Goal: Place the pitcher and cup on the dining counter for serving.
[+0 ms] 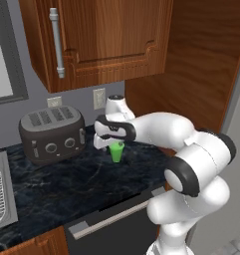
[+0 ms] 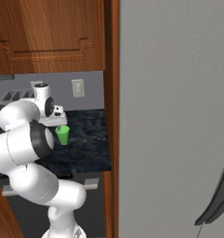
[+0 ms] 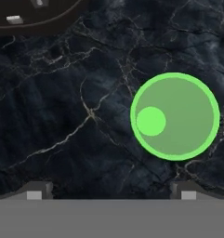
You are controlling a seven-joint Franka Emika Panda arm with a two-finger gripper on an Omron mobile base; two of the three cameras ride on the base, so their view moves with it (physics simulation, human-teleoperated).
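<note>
1. Hand view: looking straight down into the cup (image 3: 174,116), upright on the black marbled surface (image 3: 76,116). It sits at 3 o'clock of frame centre, not between the fingertips (image 3: 38,190).
2. Tool (image 3: 111,193) is spread wide, holding nothing; both tips are visible at the bottom edge, well apart.
3. Left base view: tool (image 1: 107,144) hovers above the cup (image 1: 116,152), just off its rim. Right base view agrees: cup (image 2: 63,135) is below and to one side of the hand.
4. Step in hand, my read: align and descend on the cup. Shift toward 3 o'clock in the hand view until the rim is centred between the tips, then drop straight down. It tapers, so grip low enough on the wall not to squeeze it upward.
5. Nearby: toaster (image 1: 52,133) at 9 o'clock of the cup in the left base view, its corner at 11 o'clock in the hand view (image 3: 34,14). Near, not touching.
6. Wooden side panel (image 1: 191,60) close at 3 o'clock; upper cabinet (image 1: 101,35) overhead. Watch the elbow on retreat.
</note>
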